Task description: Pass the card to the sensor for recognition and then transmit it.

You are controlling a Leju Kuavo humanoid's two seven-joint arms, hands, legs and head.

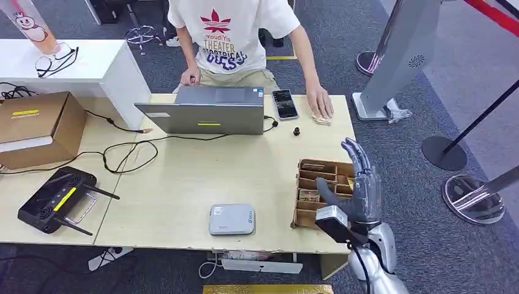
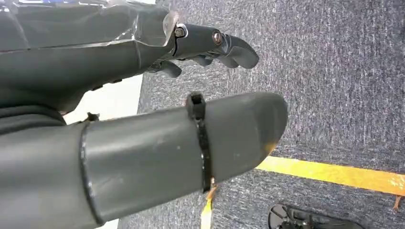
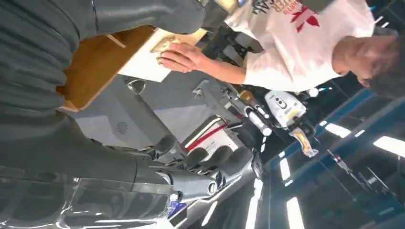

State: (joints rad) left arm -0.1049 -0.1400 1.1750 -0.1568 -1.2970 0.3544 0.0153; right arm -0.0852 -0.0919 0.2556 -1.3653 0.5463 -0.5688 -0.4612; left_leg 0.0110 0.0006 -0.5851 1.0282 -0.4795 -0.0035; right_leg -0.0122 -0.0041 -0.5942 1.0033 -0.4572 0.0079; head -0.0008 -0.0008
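Cards [image 1: 321, 118], perhaps several, under person's hand [image 1: 319, 101]; one sensor [image 1: 231, 219].

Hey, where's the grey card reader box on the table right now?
In the head view the grey reader box lies near the table's front edge, left of the wooden card organizer and the raised right hand.

Sensor box [image 1: 231, 219] at tabletop [image 1: 183, 177] front edge; compartment tray [image 1: 318, 190] to its right; laptop [image 1: 205, 110] behind, phone [image 1: 284, 103] right of laptop.
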